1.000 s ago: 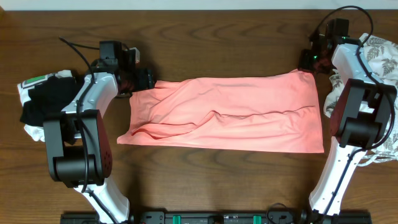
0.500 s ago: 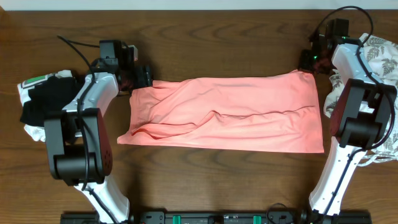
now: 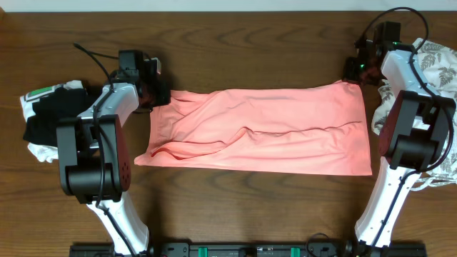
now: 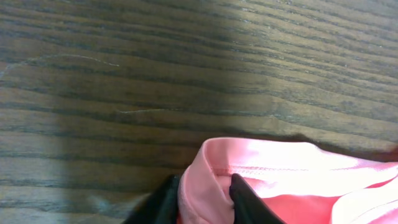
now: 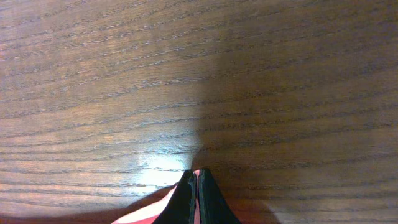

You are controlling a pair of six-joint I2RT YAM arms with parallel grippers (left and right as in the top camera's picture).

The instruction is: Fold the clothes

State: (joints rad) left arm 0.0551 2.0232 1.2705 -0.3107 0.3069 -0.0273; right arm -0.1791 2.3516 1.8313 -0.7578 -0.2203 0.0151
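Note:
A salmon-pink garment (image 3: 264, 132) lies spread flat across the middle of the wooden table, with some wrinkles on its left half. My left gripper (image 3: 163, 94) is at its far left corner. In the left wrist view a fold of the pink fabric (image 4: 280, 168) lies between the black fingers (image 4: 245, 202) of the left gripper (image 4: 205, 190). My right gripper (image 3: 352, 75) is at the far right corner. In the right wrist view the right gripper (image 5: 196, 180) is shut, with a thin strip of the pink cloth (image 5: 146, 214) caught between its jaws.
A heap of black and white clothes (image 3: 50, 118) sits at the left edge beside the left arm. A patterned pile of clothes (image 3: 439, 64) lies at the right edge behind the right arm. Both arm bases stand at the near side.
My left gripper has moved down onto the garment's far left corner and its jaws are closing on the fabric. The right gripper and the garment have not moved.

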